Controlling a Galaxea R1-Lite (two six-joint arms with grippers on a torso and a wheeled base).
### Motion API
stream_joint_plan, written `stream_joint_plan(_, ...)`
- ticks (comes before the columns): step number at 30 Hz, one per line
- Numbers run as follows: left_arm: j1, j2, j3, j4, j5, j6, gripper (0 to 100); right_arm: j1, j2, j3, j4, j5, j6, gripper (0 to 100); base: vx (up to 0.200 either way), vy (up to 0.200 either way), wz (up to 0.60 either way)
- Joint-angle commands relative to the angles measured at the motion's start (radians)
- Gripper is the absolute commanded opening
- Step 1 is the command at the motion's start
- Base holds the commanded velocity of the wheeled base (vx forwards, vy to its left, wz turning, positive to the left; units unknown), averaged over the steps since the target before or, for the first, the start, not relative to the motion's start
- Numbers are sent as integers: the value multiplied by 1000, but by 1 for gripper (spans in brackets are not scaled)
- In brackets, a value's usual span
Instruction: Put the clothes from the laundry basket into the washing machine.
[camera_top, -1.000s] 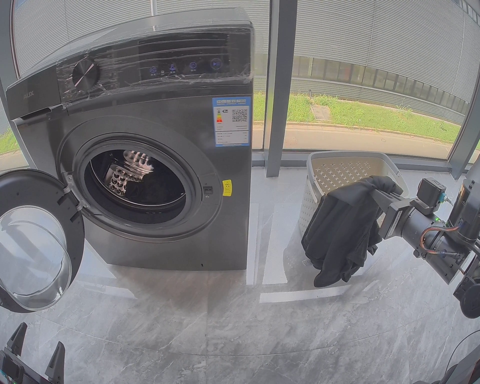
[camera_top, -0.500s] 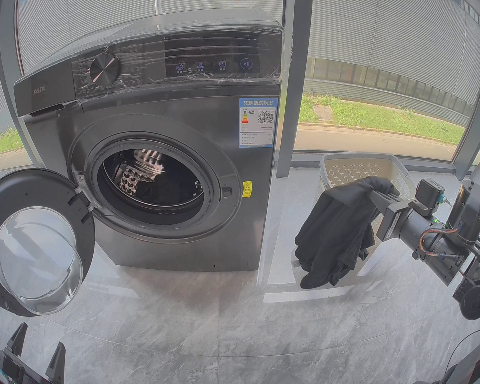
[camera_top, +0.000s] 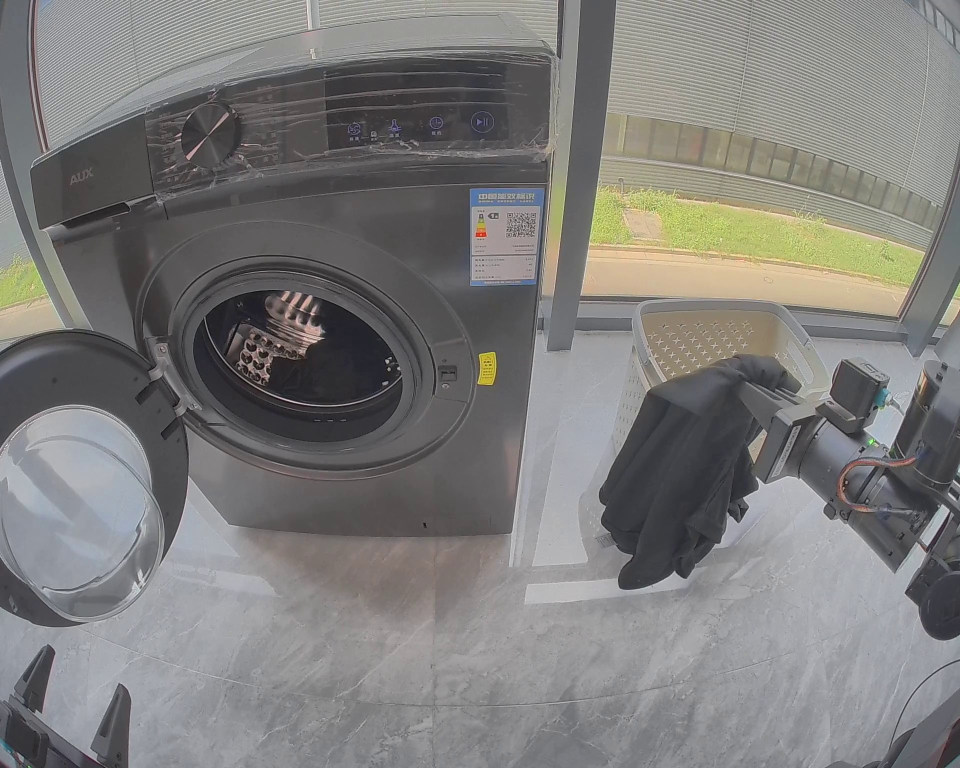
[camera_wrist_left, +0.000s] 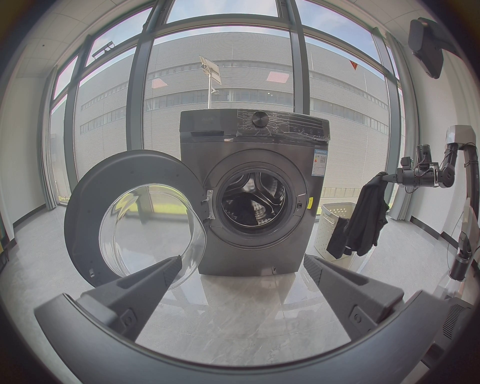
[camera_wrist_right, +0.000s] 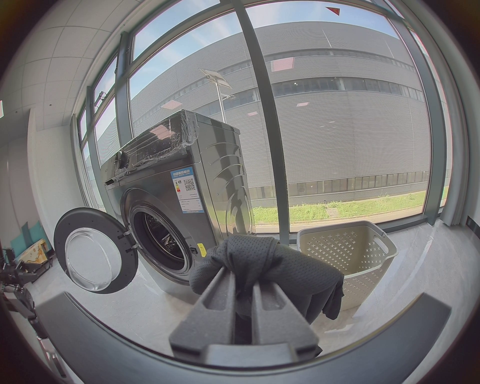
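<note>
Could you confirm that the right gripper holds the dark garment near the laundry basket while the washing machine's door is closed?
Not quite: the door of the washing machine is open, swung out to the robot's left, as the head view shows. The rest holds: the right gripper has its fingers shut on the dark garment near the laundry basket.

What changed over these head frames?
The whole head view shifted: the camera moved, not the things. The dark grey garment swayed slightly below the right hand, which stays shut on it before the white perforated laundry basket. The grey washing machine keeps its round door open; the left hand stays open.
</note>
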Motion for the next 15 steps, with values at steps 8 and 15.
stream_joint_plan(8, 0, -17, 15, 0, 0, -1, 100, 5, 0, 6, 0, 0, 0, 0, 0, 200, 0)
stream_joint_plan(15, 0, -17, 15, 0, 0, -1, 100, 8, 2, 6, 0, 0, 0, 0, 0, 200, 0)
